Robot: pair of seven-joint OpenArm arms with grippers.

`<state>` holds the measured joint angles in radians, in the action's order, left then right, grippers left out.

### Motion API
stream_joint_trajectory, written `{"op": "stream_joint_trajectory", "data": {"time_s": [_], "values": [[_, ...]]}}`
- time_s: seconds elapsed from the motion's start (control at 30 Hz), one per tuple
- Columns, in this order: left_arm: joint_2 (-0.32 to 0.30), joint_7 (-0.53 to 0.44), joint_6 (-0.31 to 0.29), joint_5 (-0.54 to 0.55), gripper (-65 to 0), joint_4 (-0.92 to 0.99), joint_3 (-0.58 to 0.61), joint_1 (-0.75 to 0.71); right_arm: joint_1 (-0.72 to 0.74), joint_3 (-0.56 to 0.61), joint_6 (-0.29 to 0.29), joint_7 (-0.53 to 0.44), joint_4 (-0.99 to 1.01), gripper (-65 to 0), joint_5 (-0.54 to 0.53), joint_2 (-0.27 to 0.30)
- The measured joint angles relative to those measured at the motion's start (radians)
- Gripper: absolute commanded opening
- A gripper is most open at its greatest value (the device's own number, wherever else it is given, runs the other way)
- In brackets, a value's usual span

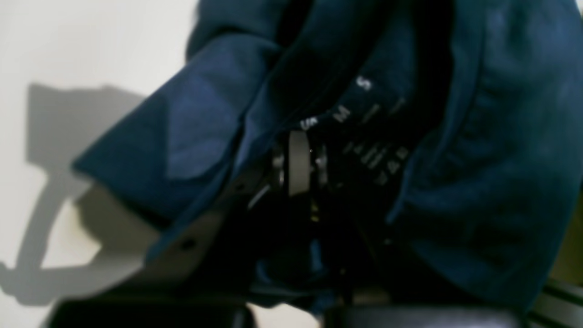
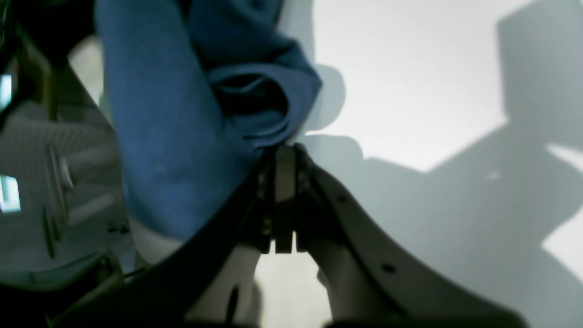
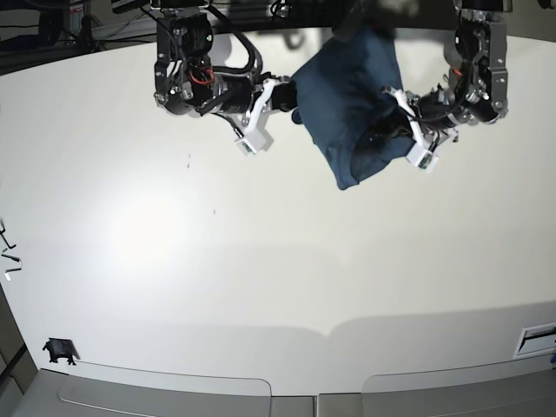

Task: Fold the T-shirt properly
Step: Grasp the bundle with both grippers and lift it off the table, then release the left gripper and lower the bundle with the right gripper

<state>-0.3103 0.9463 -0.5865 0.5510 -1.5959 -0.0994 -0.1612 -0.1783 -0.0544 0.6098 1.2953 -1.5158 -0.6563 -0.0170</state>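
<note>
The dark navy T-shirt (image 3: 347, 95) lies bunched between my two grippers, on the far part of the white table (image 3: 261, 261). My right gripper (image 3: 288, 97), on the base view's left, is shut on one edge of the cloth. In its wrist view the fingertips (image 2: 284, 148) pinch a fold of the T-shirt (image 2: 164, 123). My left gripper (image 3: 395, 111), on the base view's right, is shut on the other side. In the left wrist view the T-shirt (image 1: 492, 136) drapes over the gripper (image 1: 298, 136), and the printed neck label (image 1: 364, 118) shows beside it.
A small black object (image 3: 58, 350) sits near the front left corner of the table. At the front right edge there is a slotted fitting (image 3: 537, 339). Cables and equipment run along the back behind both arms.
</note>
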Motion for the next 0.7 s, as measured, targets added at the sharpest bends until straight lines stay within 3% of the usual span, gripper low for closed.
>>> {"op": "stream_joint_trajectory", "data": {"time_s": [0.1,0.2,0.3,0.47,0.53,0.6,0.7], "values": [[-0.002,0.005,0.001,0.011,-65.0,0.0,0.0,0.034,0.001,0.0,0.0,0.011,-0.013,-65.0,0.007,0.0],[-0.022,0.007,0.003,0.116,-65.0,-0.011,0.0,0.057,-0.002,0.002,-0.002,0.037,-0.071,-65.0,0.051,-0.002],[-0.057,0.008,0.003,0.144,-65.0,-0.065,-0.002,0.07,-0.002,0.0,-0.005,0.031,-0.16,-65.0,0.057,0.003],[-0.084,0.021,-0.001,0.148,-65.0,-0.176,-0.063,0.068,0.006,0.001,-0.002,-0.104,-0.306,-65.0,0.047,-0.002],[-0.086,0.022,-0.001,0.146,-65.0,-0.187,-0.117,0.068,0.006,0.0,0.007,-0.132,-0.355,-65.0,0.007,-0.014],[-0.086,0.025,-0.002,0.137,-65.0,-0.187,-0.178,0.065,0.006,0.001,0.073,-0.12,-0.378,-65.0,-0.074,-0.032],[-0.086,0.019,-0.001,0.14,-65.0,-0.187,-0.282,0.058,0.006,0.035,0.08,-0.069,-0.378,-65.0,-0.126,-0.078]]}}
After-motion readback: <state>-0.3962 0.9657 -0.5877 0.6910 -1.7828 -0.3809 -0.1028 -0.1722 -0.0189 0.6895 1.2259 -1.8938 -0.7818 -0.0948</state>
